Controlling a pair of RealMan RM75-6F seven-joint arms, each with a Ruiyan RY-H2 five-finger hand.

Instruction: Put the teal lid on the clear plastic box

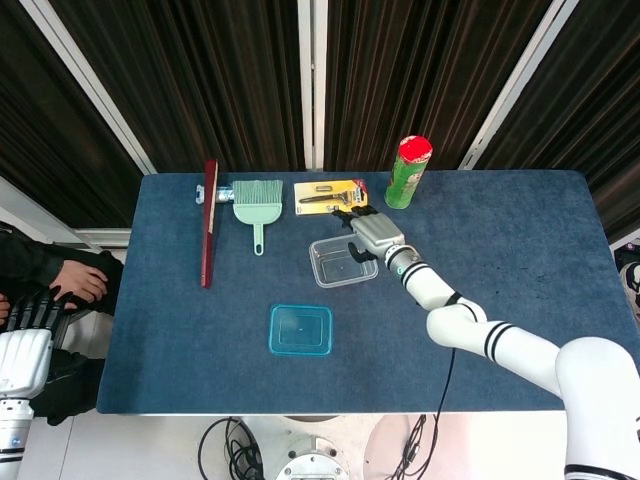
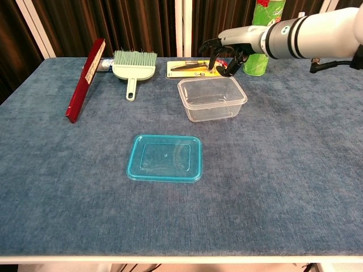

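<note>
One teal lid (image 1: 300, 330), one clear plastic box (image 1: 343, 261) just under the right hand (image 1: 368, 232). One green can (image 1: 407, 172), one mint brush (image 1: 256, 202), one razor pack (image 1: 329, 197), one red bar (image 1: 209, 222).
</note>
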